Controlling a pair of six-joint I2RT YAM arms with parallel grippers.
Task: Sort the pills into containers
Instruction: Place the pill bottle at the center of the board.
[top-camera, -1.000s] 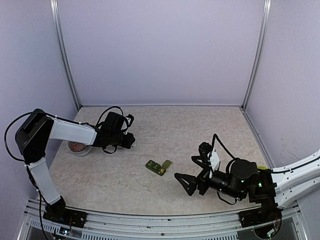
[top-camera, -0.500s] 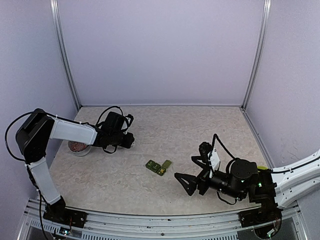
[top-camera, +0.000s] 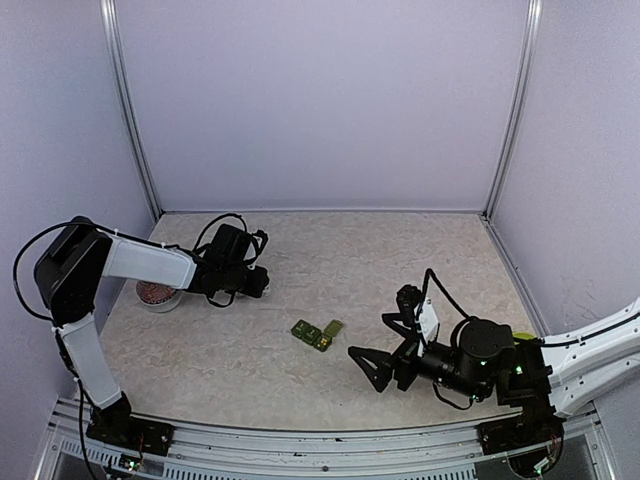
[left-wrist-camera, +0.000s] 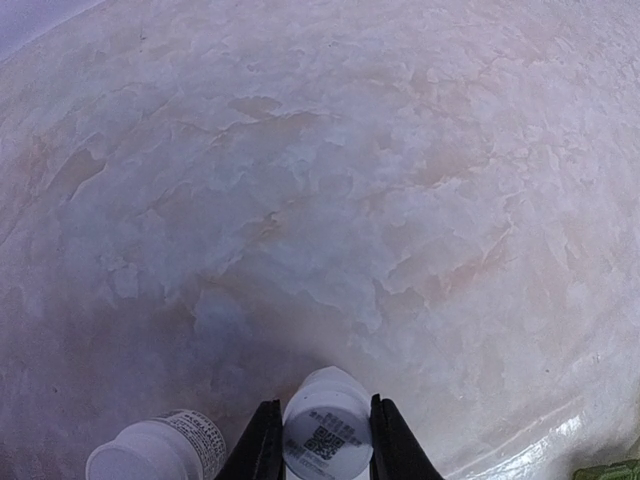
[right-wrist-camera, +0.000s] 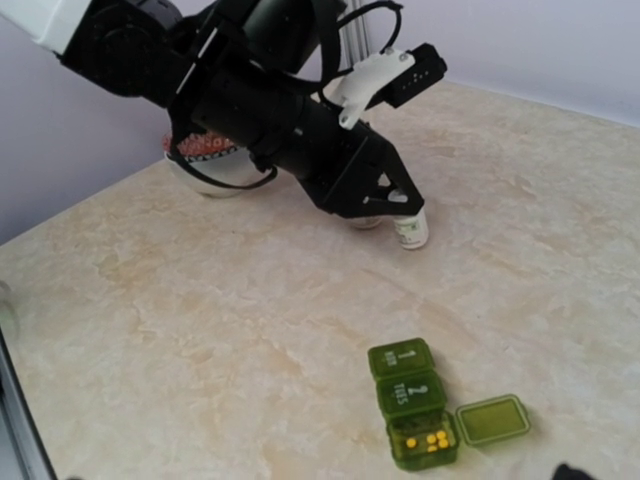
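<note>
Scarcely moved in a second, the left tool (left-wrist-camera: 324, 428) clamps a bottle (right-wrist-camera: 411, 229), the organizer (top-camera: 313, 333) lying to its right, nearer the wide-open right tool (top-camera: 378, 340).

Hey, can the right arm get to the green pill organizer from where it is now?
Probably yes. The right gripper stands open, facing the green pill organizer, with only bare table between them. The left gripper is well away, shut on a white bottle.
</note>
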